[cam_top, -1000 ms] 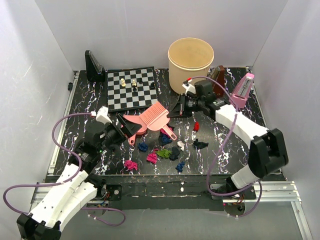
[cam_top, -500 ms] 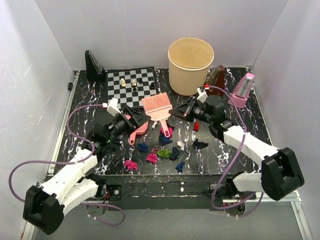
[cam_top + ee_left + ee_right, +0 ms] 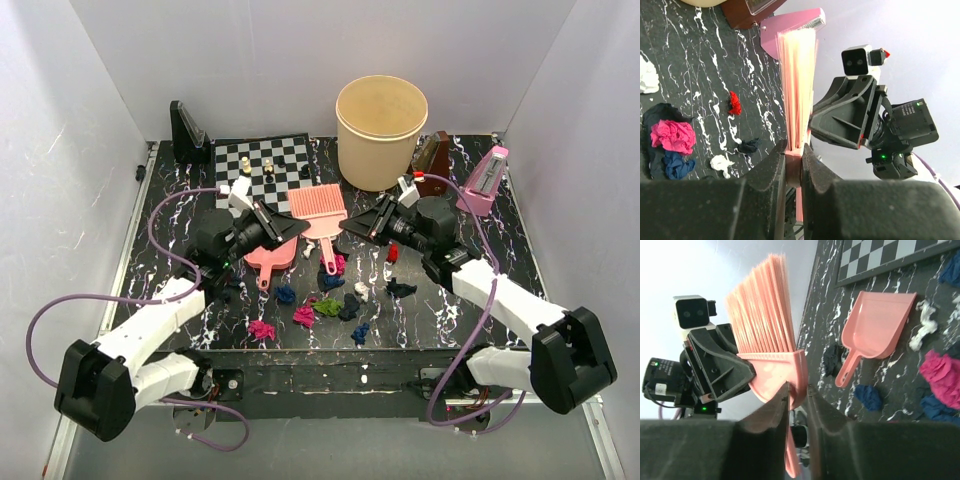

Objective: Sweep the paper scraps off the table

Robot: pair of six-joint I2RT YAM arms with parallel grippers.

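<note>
Where paper scraps (image 3: 327,307) lie, band — seemingly — left-right.

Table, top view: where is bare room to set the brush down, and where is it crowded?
Bare: a strip of table between chessboard and left edge; also the front patch between scraps and right arm. Crowded: centre front, where paper scraps and dustpan lie near the held brush.

Multicolor paper scraps (image 3: 327,307) clustered ctr-front, marbled table (image 3: 165,185)
</note>
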